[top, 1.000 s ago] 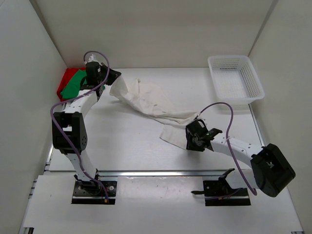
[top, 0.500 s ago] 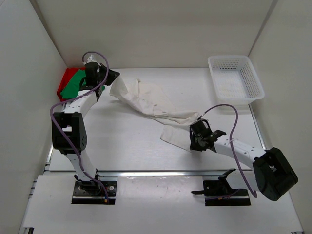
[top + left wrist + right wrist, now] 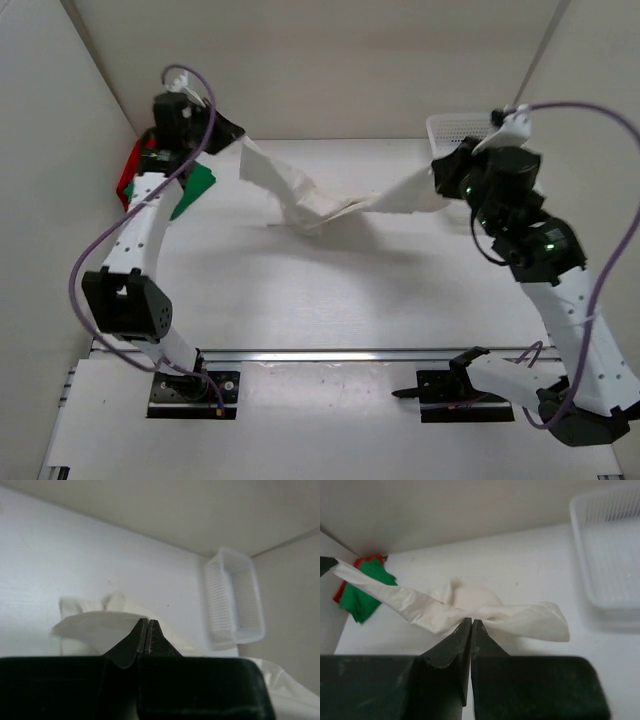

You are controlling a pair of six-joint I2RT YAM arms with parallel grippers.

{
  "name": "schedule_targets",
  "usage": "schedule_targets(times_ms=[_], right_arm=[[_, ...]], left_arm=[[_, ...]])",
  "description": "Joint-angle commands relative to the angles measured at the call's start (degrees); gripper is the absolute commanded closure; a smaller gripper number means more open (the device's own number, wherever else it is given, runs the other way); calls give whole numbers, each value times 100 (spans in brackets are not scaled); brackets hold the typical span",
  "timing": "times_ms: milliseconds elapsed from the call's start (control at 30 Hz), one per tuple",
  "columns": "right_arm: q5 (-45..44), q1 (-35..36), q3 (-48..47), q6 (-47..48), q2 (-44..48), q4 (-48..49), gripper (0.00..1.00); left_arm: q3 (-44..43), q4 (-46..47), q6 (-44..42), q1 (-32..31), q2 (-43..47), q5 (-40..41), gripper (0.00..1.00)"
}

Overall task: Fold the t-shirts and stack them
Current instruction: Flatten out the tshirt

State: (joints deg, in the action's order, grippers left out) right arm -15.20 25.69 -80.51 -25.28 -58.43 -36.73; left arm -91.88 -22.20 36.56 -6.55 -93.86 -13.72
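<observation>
1 second ago the white shirt [image 3: 310,205] lay slanted across the desk [image 3: 300,310], and the right claw [image 3: 441,176] sat low at about 4 o'clock by the shirt's near end. That claw has since shut on the cloth and swung up and back to 2 o'clock, just in front of the basket [image 3: 462,124]. The left claw [image 3: 234,136], at 11 o'clock, has risen too and is clamped on the other end.

The shirt now hangs between the 2 claws as a twisted band, its bunched middle sagging towards the desk. I cannot tell whether it touches. In my judgement this is the spreading step: the shirt is up but still roped, so it needs shaking out or laying flat before any fold.

The green shirt [image 3: 195,188] and red shirt [image 3: 128,172] lie in a stack at 10 o'clock against the left wall, folded.

The left arm stands tall, reaching back with its wrist turned right. The right arm is raised high, elbow bent, wrist pointing left. Both wrist views show the jaws pressed together with white cloth at their tips.
</observation>
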Motion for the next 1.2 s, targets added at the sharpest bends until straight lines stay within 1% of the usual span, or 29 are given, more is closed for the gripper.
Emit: schedule_targets(times_ms=[0,33,67,100,133,200,233,267,300,333,367,400,433,467,533,567,600,633,700,800,900,933,967,1000,1033,1067,1100,1133,1167], right_arm=[[-992,400,-2145,1127,-657,-343,100],[-1133,488,-2527,1304,-791,-439,100],[-1421,733,-3366,1541,-1149,-614,100],[-1755,1031,-3827,1822,-1335,-581,100],[-2306,1269,-4432,2025,-1607,-459,100],[-2766,1910,-4947,2883,-1899,-109,100],[-3326,2418,-5018,3140,-1961,512,100],[-3653,2675,-4662,3996,-1918,1571,100],[-4205,3061,-4092,5048,-1856,2269,100],[-4497,3265,-3834,6042,-1830,3494,99],[-4570,3328,-3597,6348,-1908,4185,100],[-4658,3250,-3673,6673,-2039,4287,100],[-4545,3023,-3708,6450,-2093,4027,100],[-4214,2786,-3691,6230,-2076,3537,100],[-3774,2329,-3586,4951,-2014,2615,100],[-3379,2022,-3560,4632,-2031,2018,100],[-3114,1897,-3542,4054,-2101,1707,100],[-2607,1617,-3507,3570,-2093,1261,100],[-2041,1448,-3393,3170,-2233,853,100],[-1583,1912,-3453,2968,-2505,598,100],[-794,2587,-3743,2590,-2891,115,100],[-774,2677,-3787,2398,-3015,44,100],[-782,2939,-3753,2326,-3042,-44,100],[-887,3289,-3735,2334,-3068,-27,99],[-914,3450,-3726,2334,-3034,60,100],[-1149,3791,-3692,2474,-2946,104,100],[-1352,4081,-3726,2484,-2893,287,100],[-1476,4188,-3787,2632,-2849,315,100],[-1486,4277,-4005,2633,-2840,263,100]], left_arm=[[-1242,-461,86,1010,1203,-629,100],[-1428,-383,184,1250,1221,-919,100],[-1847,-443,333,1600,1169,-992,100],[-2043,-591,352,1804,1116,-958,100],[-2515,-697,378,1963,1081,-888,100],[-3079,-769,501,2121,906,-913,100],[-3178,-760,545,2279,792,-1027,100],[-3292,-725,650,2368,721,-1089,100],[-3345,-664,755,2386,529,-1142,100],[-3233,-533,835,2456,257,-1447,100],[-3240,-436,1071,2526,159,-1850,100],[-3153,-374,1203,2518,-86,-1985,100],[-3083,-347,1187,2474,-166,-1995,100],[-2838,-216,1144,2378,-176,-1873,100],[-2407,-14,968,2220,60,-1566,100],[-2414,-91,854,2141,53,-1355,100],[-2719,-179,758,2123,-8,-1301,100],[-3044,-319,722,2044,-140,-1231,100],[-3405,-400,756,2026,-333,-1282,100],[-3504,-15,1160,2105,-440,-1475,100],[-3609,398,1449,1930,-597,-1441,100],[-3679,496,1564,1912,-607,-1415,100],[-3767,680,1617,1781,-702,-1371,100],[-3837,795,1618,1606,-825,-1240,100],[-3907,874,1522,1308,-861,-1074,100],[-3995,875,1373,1148,-1010,-846,100],[-4031,892,1180,781,-1159,-791,100],[-4066,953,1118,282,-1256,-625,100],[-4110,954,952,94,-1449,-510,100]])
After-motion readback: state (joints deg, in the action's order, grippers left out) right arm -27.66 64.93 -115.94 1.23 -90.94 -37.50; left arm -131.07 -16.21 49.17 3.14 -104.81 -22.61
